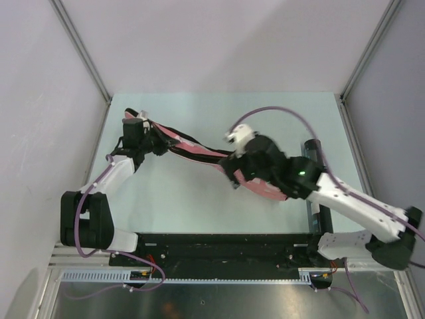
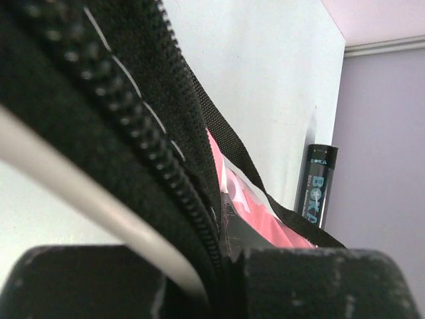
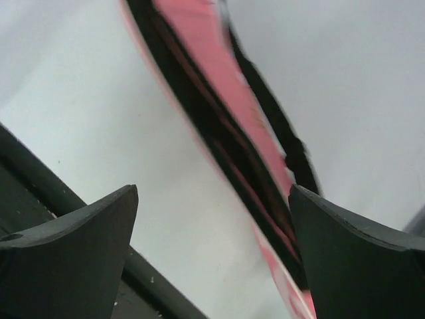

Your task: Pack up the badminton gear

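Observation:
The pink racket-shaped bag (image 1: 199,151) with black zipper edging lies slantwise across the table, from back left to middle right. My left gripper (image 1: 158,143) is at its narrow end, shut on the black zipper edge (image 2: 166,173) of the bag (image 2: 265,219). A pale rod (image 2: 73,186) crosses that view close to the jaws. My right gripper (image 1: 234,178) hangs over the bag's wide end, open. The bag (image 3: 199,40) runs between its fingers (image 3: 358,252), nearer the right one, and neither finger touches it. The dark tube (image 2: 320,186) with blue lettering shows by the right wall. Rackets and shuttlecocks are out of view.
The pale green table (image 1: 199,113) is walled on the left, back and right. A black rail (image 1: 219,240) runs along its near edge between the arm bases. The dark tube (image 1: 312,147) lies at the table's right edge, beside my right arm.

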Controlling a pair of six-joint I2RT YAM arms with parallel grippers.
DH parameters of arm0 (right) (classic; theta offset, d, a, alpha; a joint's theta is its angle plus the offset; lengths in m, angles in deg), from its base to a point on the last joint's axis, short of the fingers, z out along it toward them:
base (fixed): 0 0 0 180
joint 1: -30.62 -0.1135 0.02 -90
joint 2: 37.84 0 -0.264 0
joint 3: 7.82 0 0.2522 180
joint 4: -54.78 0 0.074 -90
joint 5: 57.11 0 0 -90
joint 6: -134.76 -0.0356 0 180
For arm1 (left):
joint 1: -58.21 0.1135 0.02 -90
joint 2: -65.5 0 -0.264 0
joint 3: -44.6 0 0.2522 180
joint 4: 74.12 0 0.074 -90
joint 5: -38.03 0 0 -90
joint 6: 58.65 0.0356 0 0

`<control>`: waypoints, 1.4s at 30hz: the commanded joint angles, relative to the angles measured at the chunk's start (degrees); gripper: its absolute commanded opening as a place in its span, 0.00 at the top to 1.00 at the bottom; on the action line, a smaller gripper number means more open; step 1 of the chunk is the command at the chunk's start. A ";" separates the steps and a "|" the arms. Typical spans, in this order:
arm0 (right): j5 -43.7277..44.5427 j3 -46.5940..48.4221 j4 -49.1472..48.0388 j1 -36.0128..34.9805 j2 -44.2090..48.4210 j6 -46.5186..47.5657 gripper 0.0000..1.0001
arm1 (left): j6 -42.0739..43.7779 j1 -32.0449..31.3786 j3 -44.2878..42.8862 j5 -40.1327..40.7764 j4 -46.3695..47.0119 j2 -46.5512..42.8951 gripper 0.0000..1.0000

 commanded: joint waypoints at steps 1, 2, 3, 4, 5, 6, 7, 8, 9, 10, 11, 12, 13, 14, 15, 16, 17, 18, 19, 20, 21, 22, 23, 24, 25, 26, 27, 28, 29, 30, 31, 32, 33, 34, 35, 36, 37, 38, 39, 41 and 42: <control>-3.53 -2.88 6.51 12.62 7.34 -14.82 0.00 | 9.56 1.50 -0.44 7.14 3.48 0.90 1.00; -5.55 -3.58 6.08 15.20 9.70 -16.32 0.00 | 9.56 1.50 -0.44 7.05 3.48 0.98 1.00; -9.83 -3.85 5.47 17.23 10.51 -18.77 0.00 | 9.74 1.50 -0.44 7.05 3.48 1.07 1.00; -11.88 -4.02 5.20 21.07 11.04 -19.84 0.00 | 9.65 1.50 -0.44 7.14 3.48 0.98 1.00; -13.29 -4.02 5.63 22.68 10.87 -21.33 0.02 | 9.65 1.50 -0.18 7.23 3.48 0.81 1.00; -15.39 -4.11 6.51 24.87 10.52 -24.04 0.05 | 9.65 1.50 -0.09 7.23 3.48 0.72 1.00; -16.28 -4.11 8.34 26.81 10.34 -25.55 0.17 | 9.74 1.50 0.00 7.23 3.57 0.72 1.00; -19.08 -4.20 8.97 31.09 9.91 -26.34 0.20 | 9.74 1.50 0.26 7.31 3.48 0.46 1.00; -22.84 -5.16 8.98 32.87 10.08 -26.79 0.21 | 9.83 1.50 0.27 7.40 3.57 0.37 1.00; -24.97 -6.12 6.97 34.11 10.60 -27.05 0.22 | 9.91 1.50 0.27 7.49 3.48 0.46 1.00; -26.91 -7.26 5.65 35.95 11.30 -27.23 0.23 | 9.83 1.59 0.27 7.40 3.57 0.54 1.00; -31.62 -8.93 4.24 36.40 12.09 -27.32 0.25 | 9.83 1.50 0.18 7.32 3.57 0.46 1.00; -33.76 -9.47 2.23 36.49 12.01 -27.41 0.26 | 9.65 1.59 0.18 7.32 3.57 0.72 1.00; -35.61 -9.91 1.25 36.49 12.01 -27.67 0.27 | 9.56 1.50 0.09 7.23 3.66 0.63 1.00; -38.32 -10.78 0.46 36.49 11.58 -27.93 0.27 | 9.48 1.50 0.18 7.23 3.66 0.72 1.00; -39.57 -11.23 -1.29 36.49 11.31 -28.11 0.31 | 9.39 1.50 0.27 7.14 3.66 0.81 1.00; -40.80 -11.67 -2.18 36.49 11.13 -28.20 0.34 | 9.39 1.50 0.27 7.14 3.74 0.90 1.00; -43.25 -12.19 -3.40 36.32 10.78 -28.37 0.37 | 9.39 1.59 0.27 7.05 3.74 0.81 1.00; -43.88 -12.89 -4.98 36.23 10.26 -28.72 0.41 | 9.21 1.50 0.35 6.97 3.74 0.98 1.00; -44.41 -13.25 -5.70 36.14 9.91 -29.16 0.43 | 9.30 1.50 0.44 6.96 3.83 0.98 1.00; -45.81 -13.43 -6.40 35.97 9.64 -29.34 0.44 | 9.21 1.50 0.44 6.79 3.75 0.90 1.00; -46.26 -13.60 -6.93 35.88 9.46 -29.25 0.44 | 9.13 1.50 0.44 6.88 3.74 0.81 1.00; -46.26 -13.60 -7.11 35.88 9.64 -29.25 0.44 | 9.12 1.50 0.53 6.96 3.83 0.81 1.00; -45.65 -13.69 -7.11 35.88 9.99 -28.99 0.42 | 9.04 1.50 0.53 6.96 3.75 0.81 1.00; -45.56 -13.78 -7.63 35.88 10.86 -28.82 0.39 | 8.95 1.50 0.62 7.05 3.74 0.72 1.00; -45.38 -13.78 -7.90 35.97 11.13 -28.47 0.37 | 8.95 1.50 0.71 6.97 3.83 0.72 1.00; -45.12 -13.69 -8.25 36.05 11.83 -27.68 0.34 | 8.95 1.50 0.71 6.88 3.83 0.81 1.00; -44.86 -13.69 -8.86 36.49 12.45 -26.89 0.29 | 8.86 1.50 0.71 6.88 3.75 0.90 1.00; -44.33 -13.69 -9.13 36.23 13.93 -26.01 0.27 | 8.86 1.50 0.79 6.79 3.83 0.98 1.00; -44.42 -13.69 -9.57 35.97 14.38 -25.13 0.24 | 8.86 1.50 0.79 6.70 3.75 0.98 1.00; -44.68 -13.69 -10.79 35.53 14.65 -23.56 0.20 | 8.77 1.50 0.79 6.53 3.83 1.07 1.00; -45.64 -13.78 -11.50 34.31 14.39 -22.58 0.19 | 8.77 1.50 0.71 6.61 3.83 1.16 1.00; -45.30 -13.69 -12.03 33.34 14.04 -21.27 0.18 | 8.69 1.50 0.71 6.53 3.83 1.25 1.00; -44.42 -13.43 -12.03 32.02 13.51 -18.47 0.17 | 8.68 1.50 0.71 6.35 3.92 1.33 1.00; -41.46 -13.34 -12.12 29.84 13.07 -17.14 0.17 | 8.68 1.59 0.62 6.35 3.92 1.42 1.00; -40.12 -12.99 -12.12 28.68 11.94 -16.34 0.18 | 8.68 1.50 0.71 6.26 4.01 1.51 1.00; -38.89 -12.81 -12.12 27.98 11.40 -15.90 0.20 | 8.60 1.50 0.71 6.17 4.01 1.34 1.00; -37.75 -12.64 -12.12 27.62 10.70 -15.98 0.23 | 8.77 1.50 0.88 6.35 4.01 1.25 1.00; -38.17 -12.55 -12.12 27.53 9.39 -16.16 0.27 | 8.77 1.50 0.97 6.09 3.92 1.16 1.00; -37.22 -12.20 -11.51 27.44 8.76 -16.42 0.38 | 8.95 1.50 1.23 6.35 4.01 0.63 1.00; -36.43 -12.20 -11.24 27.53 8.85 -16.42 0.41 | 8.95 1.50 1.23 6.44 4.10 0.55 1.00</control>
